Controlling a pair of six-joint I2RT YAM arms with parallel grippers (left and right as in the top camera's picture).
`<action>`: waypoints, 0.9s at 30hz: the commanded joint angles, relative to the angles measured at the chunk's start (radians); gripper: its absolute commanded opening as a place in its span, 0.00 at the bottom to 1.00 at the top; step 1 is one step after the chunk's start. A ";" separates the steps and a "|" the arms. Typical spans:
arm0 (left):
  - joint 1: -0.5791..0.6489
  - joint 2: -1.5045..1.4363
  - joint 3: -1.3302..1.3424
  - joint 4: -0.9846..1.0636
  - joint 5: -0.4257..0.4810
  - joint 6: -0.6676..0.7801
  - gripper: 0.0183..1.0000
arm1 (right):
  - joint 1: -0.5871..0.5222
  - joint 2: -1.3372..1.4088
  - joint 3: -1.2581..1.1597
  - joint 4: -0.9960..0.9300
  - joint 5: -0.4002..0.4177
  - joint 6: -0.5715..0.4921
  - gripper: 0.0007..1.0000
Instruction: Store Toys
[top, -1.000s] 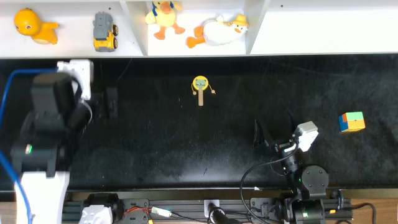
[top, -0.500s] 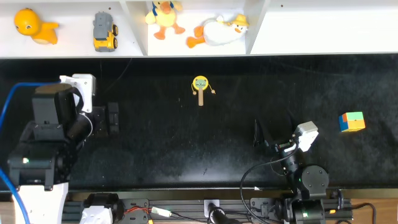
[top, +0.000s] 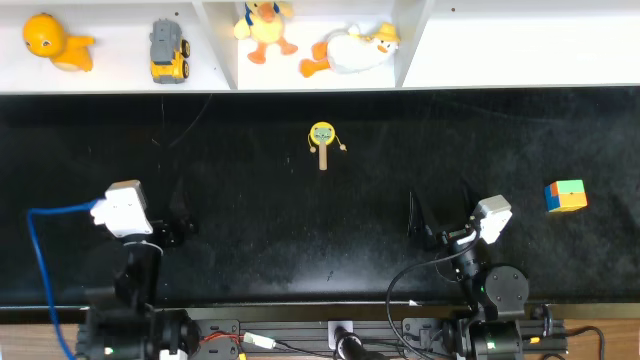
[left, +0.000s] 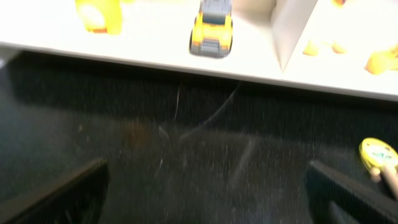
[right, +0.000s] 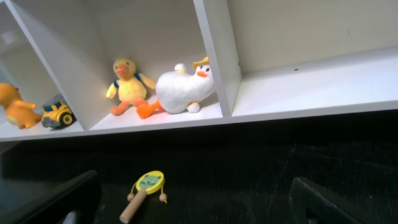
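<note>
A yellow rattle drum on a wooden stick (top: 322, 141) lies mid-mat, below the shelf; it is also the rattle (right: 144, 186) ahead of my right gripper and the rattle (left: 379, 154) off to one side of my left. A multicoloured cube (top: 565, 196) sits at the mat's right. In the white shelf (top: 320, 82), the left bay holds an orange duck (top: 55, 42) and a yellow toy truck (top: 168, 52). The middle bay holds a yellow duck plush (top: 265, 28) and a white goose plush (top: 350, 50). My left gripper (top: 178, 218) is open and holds nothing, at the front left. My right gripper (top: 438, 205) is open, front right of centre.
The black mat (top: 300, 240) covers the table from the shelf to the front edge. A blue cable (top: 40, 260) loops beside the left arm. Shelf dividers (right: 214, 56) separate the bays.
The left arm has drawn back from near the shelf's left bay to the front left of the mat. The right arm and the toys have not moved.
</note>
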 joint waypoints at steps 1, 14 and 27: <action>0.008 -0.150 -0.172 0.116 0.002 -0.074 1.00 | 0.008 -0.008 -0.013 0.005 0.008 -0.003 1.00; 0.008 -0.278 -0.302 0.216 -0.026 -0.073 1.00 | 0.008 -0.008 -0.013 0.005 0.008 -0.003 0.99; 0.001 -0.278 -0.320 0.261 -0.018 -0.072 1.00 | 0.008 -0.008 -0.013 0.005 0.008 -0.003 0.99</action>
